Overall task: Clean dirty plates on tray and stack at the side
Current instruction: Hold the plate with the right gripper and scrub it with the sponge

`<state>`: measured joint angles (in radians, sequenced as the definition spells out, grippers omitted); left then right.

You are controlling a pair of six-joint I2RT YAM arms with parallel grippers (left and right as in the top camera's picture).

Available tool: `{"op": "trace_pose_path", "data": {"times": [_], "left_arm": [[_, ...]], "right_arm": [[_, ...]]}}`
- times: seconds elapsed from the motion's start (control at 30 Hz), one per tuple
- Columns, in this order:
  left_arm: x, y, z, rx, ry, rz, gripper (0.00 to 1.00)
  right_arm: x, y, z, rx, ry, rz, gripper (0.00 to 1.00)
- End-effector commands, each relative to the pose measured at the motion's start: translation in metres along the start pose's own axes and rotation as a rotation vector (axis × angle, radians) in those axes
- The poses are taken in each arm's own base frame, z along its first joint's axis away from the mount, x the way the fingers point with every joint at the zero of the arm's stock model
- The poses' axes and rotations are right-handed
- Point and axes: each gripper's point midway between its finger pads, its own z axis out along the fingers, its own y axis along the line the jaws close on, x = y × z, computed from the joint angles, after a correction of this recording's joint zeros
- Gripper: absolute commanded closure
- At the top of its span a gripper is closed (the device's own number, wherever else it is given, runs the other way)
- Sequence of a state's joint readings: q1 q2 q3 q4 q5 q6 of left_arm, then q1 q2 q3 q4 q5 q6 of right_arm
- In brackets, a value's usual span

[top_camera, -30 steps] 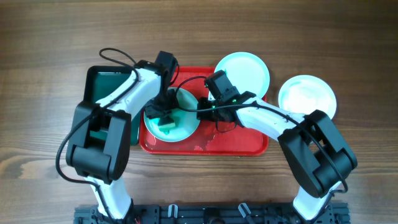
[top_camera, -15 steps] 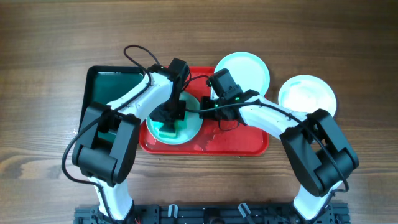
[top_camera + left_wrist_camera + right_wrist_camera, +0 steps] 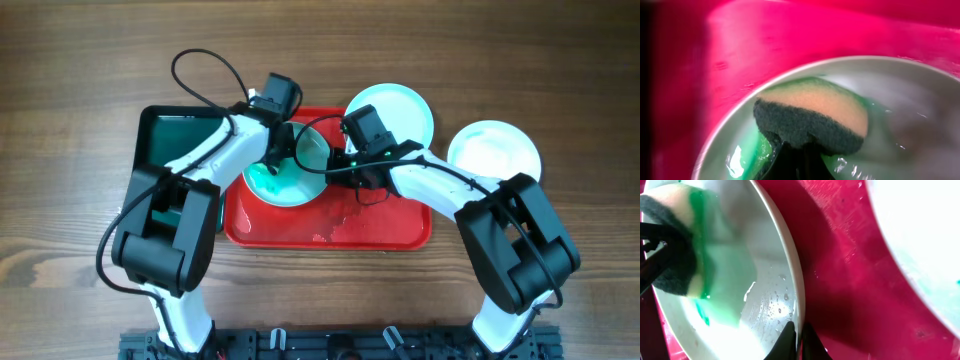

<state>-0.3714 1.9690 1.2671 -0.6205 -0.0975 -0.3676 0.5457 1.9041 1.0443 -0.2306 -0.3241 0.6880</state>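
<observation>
A pale aqua plate (image 3: 303,172) is seen lying inside the red tray (image 3: 340,228), in the tray's 10 o'clock corner, with its bottom resting on the wet tray floor. A sponge (image 3: 810,116), tan on one face and dark grey on its scouring face, is pinched between the jaws of the left gripper (image 3: 796,160) and is pressed against the plate's inner surface near the 9 o'clock side. A green smear (image 3: 747,156) is spread beside and under the sponge, and a wet sheen is shown around it. The plate's rim at 3 o'clock is pinched by the right gripper (image 3: 796,336), whose jaws are pressed together on the thin edge. A second aqua plate (image 3: 395,110) is placed at the tray's 1 o'clock corner, overhanging the far rim, just beside the held plate; whether the two touch cannot be told. A white plate (image 3: 493,155) is set on the wooden table (image 3: 80,80) at 3 o'clock of the tray, apart from it. A dark green tray (image 3: 160,130) is laid against the red tray's 9 o'clock side, partly covered by the left arm.
</observation>
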Motion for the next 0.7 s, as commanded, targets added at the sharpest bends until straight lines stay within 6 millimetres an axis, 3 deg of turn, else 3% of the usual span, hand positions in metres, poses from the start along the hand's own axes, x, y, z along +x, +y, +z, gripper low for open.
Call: {"op": "trace_pose_path", "data": {"times": [0.0, 0.07, 0.17, 0.3, 0.43, 0.57, 0.67], "left_arm": [[0.066, -0.085, -0.007, 0.520, 0.272, 0.218, 0.96], [0.073, -0.095, -0.017, 0.613, 0.304, 0.251, 0.96], [0.073, -0.086, -0.017, 0.583, 0.320, 0.250, 0.96], [0.030, -0.016, 0.013, 0.192, 0.188, 0.017, 0.96], [0.003, 0.053, 0.018, -0.137, 0.048, -0.254, 0.96], [0.024, 0.064, 0.015, -0.188, 0.119, -0.523, 0.96], [0.041, 0.062, 0.011, -0.205, 0.187, -0.593, 0.96]], "right_arm": [[0.007, 0.004, 0.006, -0.008, 0.028, -0.037, 0.96], [0.007, 0.004, 0.006, -0.009, 0.028, -0.040, 0.95], [0.007, 0.004, 0.006, -0.009, 0.028, -0.041, 0.96], [0.007, 0.005, 0.006, -0.012, 0.030, -0.041, 0.96], [0.007, 0.005, 0.006, -0.012, 0.030, -0.043, 0.96], [0.007, 0.005, 0.006, -0.012, 0.029, -0.042, 0.96], [0.006, 0.005, 0.006, -0.014, 0.026, -0.042, 0.96]]}}
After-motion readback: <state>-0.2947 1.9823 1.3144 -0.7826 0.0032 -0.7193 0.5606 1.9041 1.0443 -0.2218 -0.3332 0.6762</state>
